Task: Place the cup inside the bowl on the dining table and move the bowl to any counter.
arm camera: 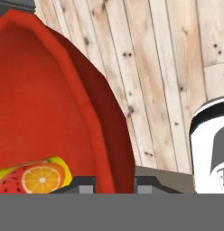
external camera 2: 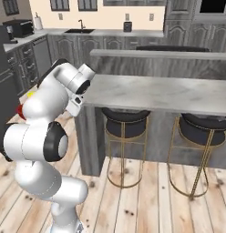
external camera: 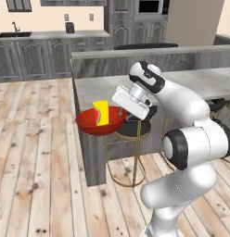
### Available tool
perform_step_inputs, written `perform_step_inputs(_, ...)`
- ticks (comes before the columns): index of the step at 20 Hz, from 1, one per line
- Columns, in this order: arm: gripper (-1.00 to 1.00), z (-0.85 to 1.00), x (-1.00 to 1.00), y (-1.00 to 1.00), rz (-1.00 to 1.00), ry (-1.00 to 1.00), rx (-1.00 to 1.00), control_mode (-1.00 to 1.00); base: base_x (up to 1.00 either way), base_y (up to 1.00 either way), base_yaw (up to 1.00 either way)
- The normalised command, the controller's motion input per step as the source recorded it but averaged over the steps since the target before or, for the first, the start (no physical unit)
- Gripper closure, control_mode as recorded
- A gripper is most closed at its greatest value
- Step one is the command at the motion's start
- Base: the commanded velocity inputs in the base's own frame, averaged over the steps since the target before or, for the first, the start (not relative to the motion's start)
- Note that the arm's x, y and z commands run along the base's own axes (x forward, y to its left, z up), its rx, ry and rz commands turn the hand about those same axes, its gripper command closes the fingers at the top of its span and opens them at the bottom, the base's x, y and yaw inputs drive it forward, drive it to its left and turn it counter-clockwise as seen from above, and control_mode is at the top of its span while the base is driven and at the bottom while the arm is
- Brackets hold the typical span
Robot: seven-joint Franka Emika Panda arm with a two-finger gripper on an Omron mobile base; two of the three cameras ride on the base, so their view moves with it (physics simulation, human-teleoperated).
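Note:
The glossy red bowl (external camera: pixel 96 126) hangs in the air off the left end of the dining table (external camera: pixel 200 78), above the wooden floor. The yellow cup (external camera: pixel 102 112) with a red patch stands inside it. My gripper (external camera: pixel 122 112) is shut on the bowl's right rim. In the hand view the bowl (arm camera: pixel 50 103) fills the left, its rim pinched between my gripper (arm camera: pixel 114 184) tips, and the cup (arm camera: pixel 37 177) lies in its hollow. From the right base view my arm hides most of the bowl (external camera 2: pixel 20 110); a yellow bit of cup (external camera 2: pixel 30 94) peeks out.
The counter (external camera: pixel 52 34) with a black sink (external camera: pixel 14 34) runs along the back wall over dark grey cabinets. Dark gold-legged stools (external camera 2: pixel 126 119) stand under the table's near side. Open wooden floor (external camera: pixel 38 162) lies to the left of the table.

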Motion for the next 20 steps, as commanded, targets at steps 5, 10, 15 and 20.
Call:
perform_step_inputs(5, 1.00, 0.00, 0.00, 0.00, 0.00, 0.00, 0.00, 1.00, 0.18, 0.98, -0.07)
perform_step_inputs(10, 1.00, 0.00, 0.00, 0.00, 0.00, 0.00, 0.00, 1.00, 0.42, 0.82, -0.06)
perform_step_inputs(15, 1.00, 0.00, 0.00, 0.00, 0.00, 0.00, 0.00, 1.00, 0.69, 0.71, -0.07)
perform_step_inputs(20, 1.00, 0.00, 0.00, 0.00, 0.00, 0.00, 0.00, 1.00, 0.87, 0.60, -0.07)
